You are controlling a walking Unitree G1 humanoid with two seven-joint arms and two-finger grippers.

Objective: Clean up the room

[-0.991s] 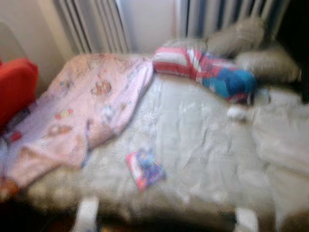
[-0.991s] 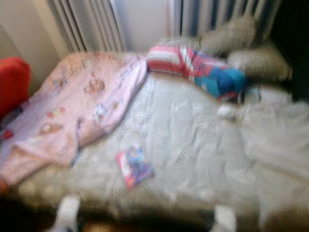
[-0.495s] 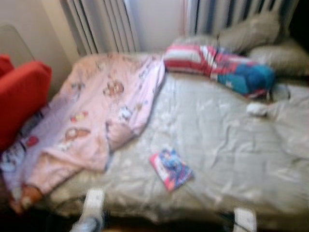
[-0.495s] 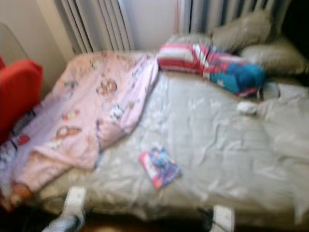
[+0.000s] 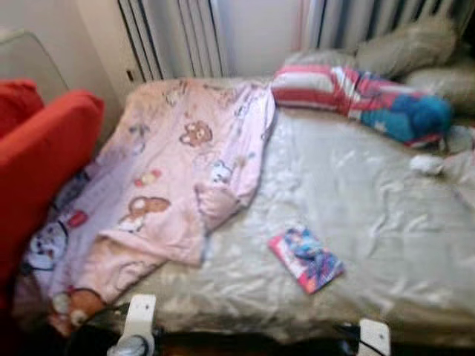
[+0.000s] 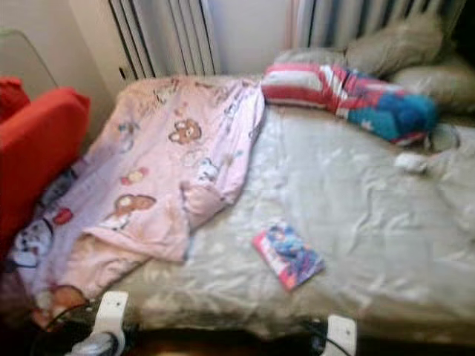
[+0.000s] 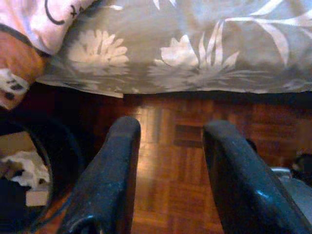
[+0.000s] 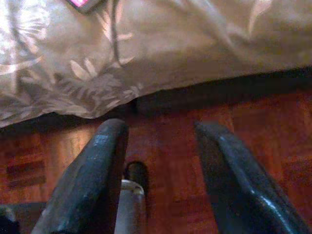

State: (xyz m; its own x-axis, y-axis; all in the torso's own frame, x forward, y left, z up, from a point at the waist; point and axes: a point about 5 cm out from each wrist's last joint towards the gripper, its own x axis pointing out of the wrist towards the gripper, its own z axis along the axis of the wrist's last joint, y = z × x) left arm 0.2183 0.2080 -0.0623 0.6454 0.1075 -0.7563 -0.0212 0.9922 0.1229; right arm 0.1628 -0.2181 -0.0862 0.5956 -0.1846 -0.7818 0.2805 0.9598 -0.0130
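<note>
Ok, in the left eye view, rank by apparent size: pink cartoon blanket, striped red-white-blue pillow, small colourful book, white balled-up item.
1. Pink cartoon blanket
2. Striped red-white-blue pillow
3. Small colourful book, though it lies nearer the camera
4. White balled-up item

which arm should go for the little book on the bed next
Probably the right. The book lies near the bed's front edge, right of the middle, nearer the right gripper, which hangs open and empty over the floor. The left gripper, also open, hangs by the pink blanket.
</note>
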